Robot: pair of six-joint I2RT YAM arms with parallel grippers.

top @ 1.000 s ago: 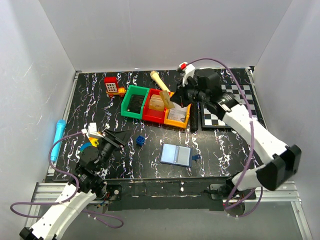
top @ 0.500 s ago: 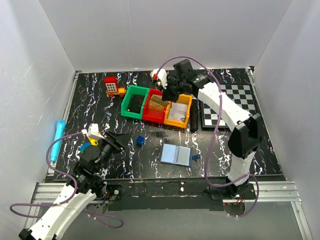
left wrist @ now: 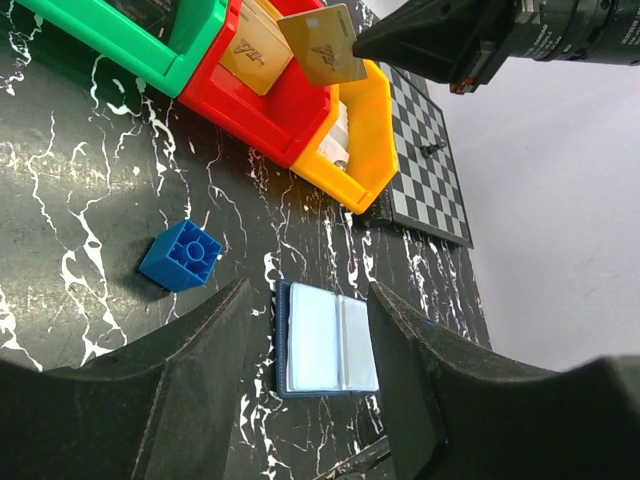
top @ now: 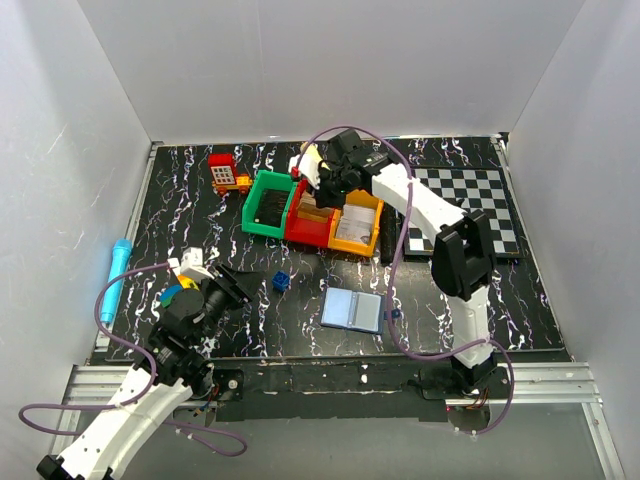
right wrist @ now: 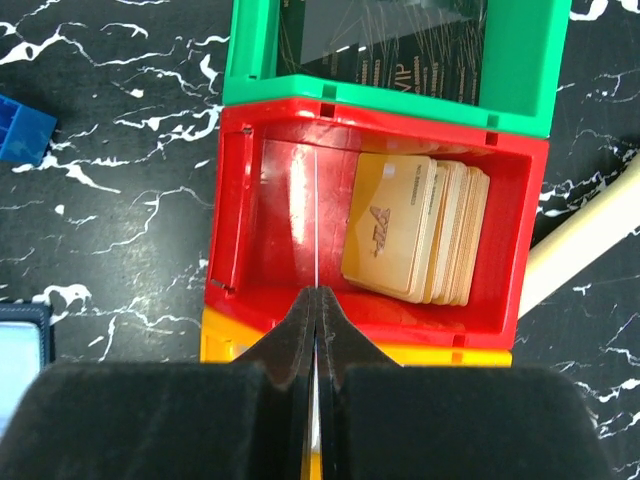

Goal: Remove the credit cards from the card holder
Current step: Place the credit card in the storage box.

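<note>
Dropping a card into the red bin (right wrist: 232, 200), by the look of it. Keep the right gripper (right wrist: 315, 297) clenched on the gold credit card (left wrist: 322, 45) until above the bare half of the bin, beside the card stack (right wrist: 415, 240). Lower first, then release, so as not to tip it over the rim. Leave the left gripper (left wrist: 307, 295) alone: parted, grasping nothing, well above the tabletop (top: 180, 200) near the blue block (left wrist: 182, 255). Find the card holder (top: 352, 310) lying open and flat at front centre, between the arms. Against a second ago: right gripper come down lower above the bins. No shift of the card holder.
</note>
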